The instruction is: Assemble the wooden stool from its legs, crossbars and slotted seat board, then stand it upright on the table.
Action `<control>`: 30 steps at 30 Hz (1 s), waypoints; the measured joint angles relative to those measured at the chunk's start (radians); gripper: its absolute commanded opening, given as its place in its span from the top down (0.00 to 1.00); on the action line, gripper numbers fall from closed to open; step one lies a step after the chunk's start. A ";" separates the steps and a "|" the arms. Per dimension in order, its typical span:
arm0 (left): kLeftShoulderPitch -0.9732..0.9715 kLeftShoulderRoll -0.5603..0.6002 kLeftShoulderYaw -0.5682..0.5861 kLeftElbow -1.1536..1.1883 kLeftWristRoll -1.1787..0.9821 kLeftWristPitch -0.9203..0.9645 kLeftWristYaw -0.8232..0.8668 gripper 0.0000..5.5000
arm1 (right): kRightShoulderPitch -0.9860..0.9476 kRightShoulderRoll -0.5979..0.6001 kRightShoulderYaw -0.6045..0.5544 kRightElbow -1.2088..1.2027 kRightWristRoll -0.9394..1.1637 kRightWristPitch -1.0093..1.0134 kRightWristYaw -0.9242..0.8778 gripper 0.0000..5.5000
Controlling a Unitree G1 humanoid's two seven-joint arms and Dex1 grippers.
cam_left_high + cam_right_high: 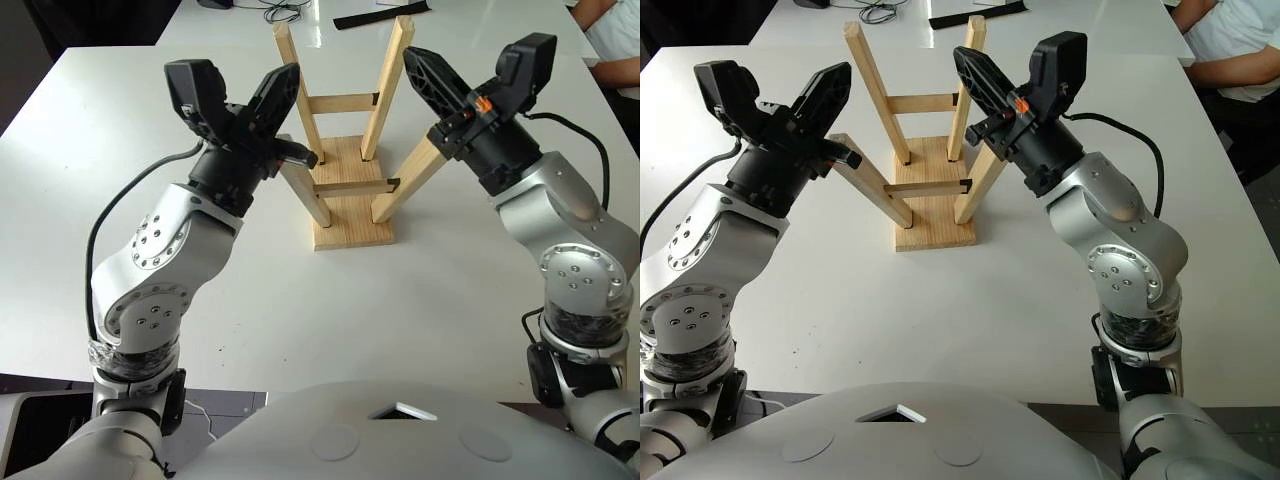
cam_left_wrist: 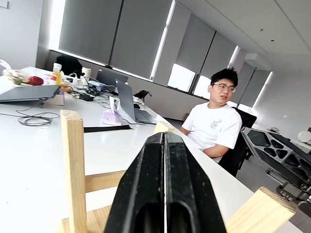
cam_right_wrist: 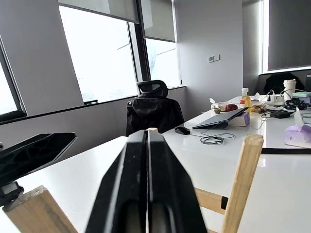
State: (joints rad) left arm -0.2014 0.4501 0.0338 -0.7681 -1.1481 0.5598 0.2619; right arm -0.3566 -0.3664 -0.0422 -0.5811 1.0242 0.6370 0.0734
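The wooden stool rests upside down near the table's middle, its seat board flat on the top and its legs splayed upward. Crossbars link the legs. My left gripper is shut on nothing, hovering just above the upper end of the front left leg. My right gripper is also shut and empty, above the upper end of the front right leg. In the left wrist view the shut fingers point past a back leg.
The white table runs wide around the stool, with open surface in front and to both sides. A black strap and cables lie at the far edge.
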 measured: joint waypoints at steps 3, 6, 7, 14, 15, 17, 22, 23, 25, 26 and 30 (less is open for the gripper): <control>-0.039 0.016 0.157 0.017 -0.135 -0.050 -0.004 1.00 | -0.110 -0.025 -0.182 0.037 0.210 -0.020 -0.001 1.00; -0.113 0.098 0.365 0.057 -0.289 -0.116 -0.056 1.00 | -0.198 -0.118 -0.335 0.147 0.272 -0.052 0.029 1.00; -0.111 0.132 0.426 0.091 -0.322 -0.116 -0.088 1.00 | -0.200 -0.152 -0.363 0.198 0.250 -0.055 0.044 1.00; 0.398 0.325 0.451 0.468 0.027 -0.063 -0.574 1.00 | 0.090 -0.278 -0.195 0.378 -0.206 -0.159 0.290 1.00; 0.496 0.340 0.398 0.509 0.111 -0.071 -0.635 1.00 | 0.114 -0.277 -0.154 0.400 -0.262 -0.184 0.317 1.00; 0.679 0.377 0.289 0.534 0.274 -0.091 -0.777 1.00 | 0.144 -0.277 -0.054 0.462 -0.406 -0.272 0.386 1.00; 0.683 0.327 0.079 0.291 0.318 -0.068 -0.925 1.00 | 0.132 -0.191 0.165 0.650 -0.621 -0.457 0.591 1.00; 0.640 0.297 0.045 0.228 0.313 -0.064 -0.912 1.00 | 0.097 -0.179 0.195 0.695 -0.643 -0.489 0.651 1.00; 0.574 0.241 -0.003 0.134 0.296 -0.046 -0.872 1.00 | 0.027 -0.165 0.225 0.769 -0.665 -0.527 0.751 1.00; 0.549 0.222 -0.022 0.112 0.295 -0.037 -0.850 1.00 | -0.001 -0.159 0.234 0.801 -0.674 -0.537 0.795 1.00; 0.452 0.161 -0.113 0.114 0.375 -0.026 -0.805 1.00 | -0.100 -0.150 0.256 0.890 -0.676 -0.560 0.992 1.00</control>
State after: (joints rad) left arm 0.2504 0.6109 -0.0796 -0.6539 -0.7730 0.5342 -0.5434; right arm -0.4568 -0.5160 0.2143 0.3085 0.3486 0.0773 1.0652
